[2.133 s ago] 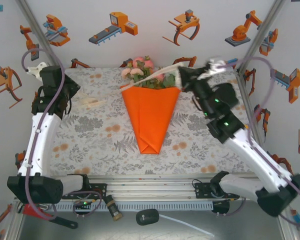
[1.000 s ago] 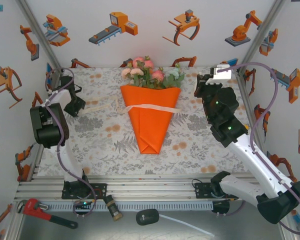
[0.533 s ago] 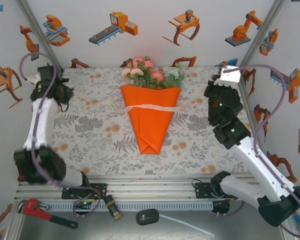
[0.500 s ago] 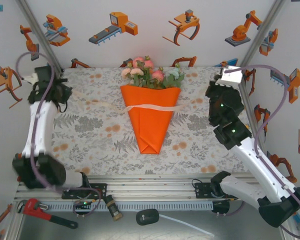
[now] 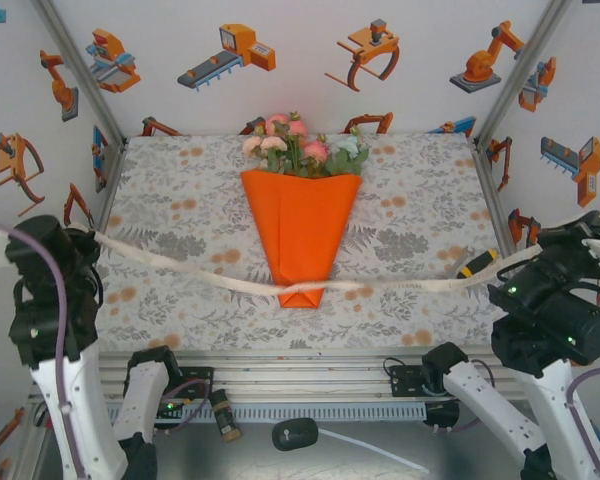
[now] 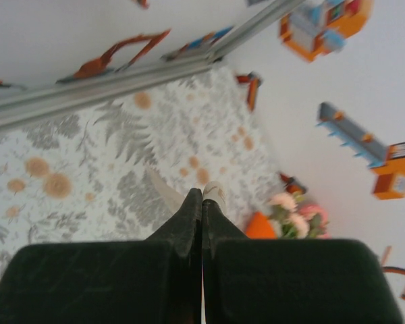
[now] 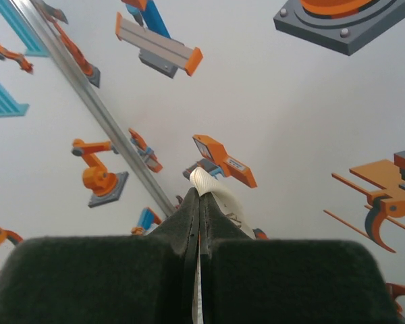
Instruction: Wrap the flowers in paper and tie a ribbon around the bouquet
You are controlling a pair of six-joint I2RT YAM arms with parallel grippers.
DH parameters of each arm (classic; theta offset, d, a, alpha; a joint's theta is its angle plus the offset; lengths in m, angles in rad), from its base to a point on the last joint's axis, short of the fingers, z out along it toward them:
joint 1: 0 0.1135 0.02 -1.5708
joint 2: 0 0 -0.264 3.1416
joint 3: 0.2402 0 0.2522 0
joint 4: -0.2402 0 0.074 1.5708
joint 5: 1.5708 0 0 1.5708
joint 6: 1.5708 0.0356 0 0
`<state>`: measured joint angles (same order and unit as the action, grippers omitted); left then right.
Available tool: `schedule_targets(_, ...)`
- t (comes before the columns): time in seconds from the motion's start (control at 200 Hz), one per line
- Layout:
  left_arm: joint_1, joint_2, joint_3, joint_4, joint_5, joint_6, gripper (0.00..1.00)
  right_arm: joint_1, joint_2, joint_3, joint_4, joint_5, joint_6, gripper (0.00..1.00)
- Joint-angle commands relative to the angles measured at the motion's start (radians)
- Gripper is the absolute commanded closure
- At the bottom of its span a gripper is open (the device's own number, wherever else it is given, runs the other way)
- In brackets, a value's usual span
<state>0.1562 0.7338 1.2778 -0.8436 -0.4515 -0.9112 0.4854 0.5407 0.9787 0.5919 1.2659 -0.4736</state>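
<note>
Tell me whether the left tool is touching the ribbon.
Touching. The left wrist view shows the left tool shut on the ribbon, whose cream end sticks out past it.

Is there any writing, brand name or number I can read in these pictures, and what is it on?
No text can be read anywhere.
Orange machine drawing on the wall: small dark marks, too blurred to read.
Orange and blue machine drawing: dark lines like a label, too blurred to read.
Orange paper: plain, no print.
</note>
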Motion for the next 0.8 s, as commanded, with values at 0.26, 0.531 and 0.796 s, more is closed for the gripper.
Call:
schedule_targets(0.26,0.011,0.215,-0.267,0.202,0.232,-0.068,1.00,-0.171,0.341,-0.054,-0.314,-0.018,0.346,1.00)
schedule_targets(0.531,0.020,0.464,-0.365,0.401,0.322,-0.061,0.99,-0.441,0.550,-0.055,-0.688,-0.290,0.903,1.00)
schedule_targets(0.796,0.022,0.771,-0.236,0.492,0.362,-0.042,0.94,-0.609,0.880,0.088,-0.609,-0.479,0.911,1.00)
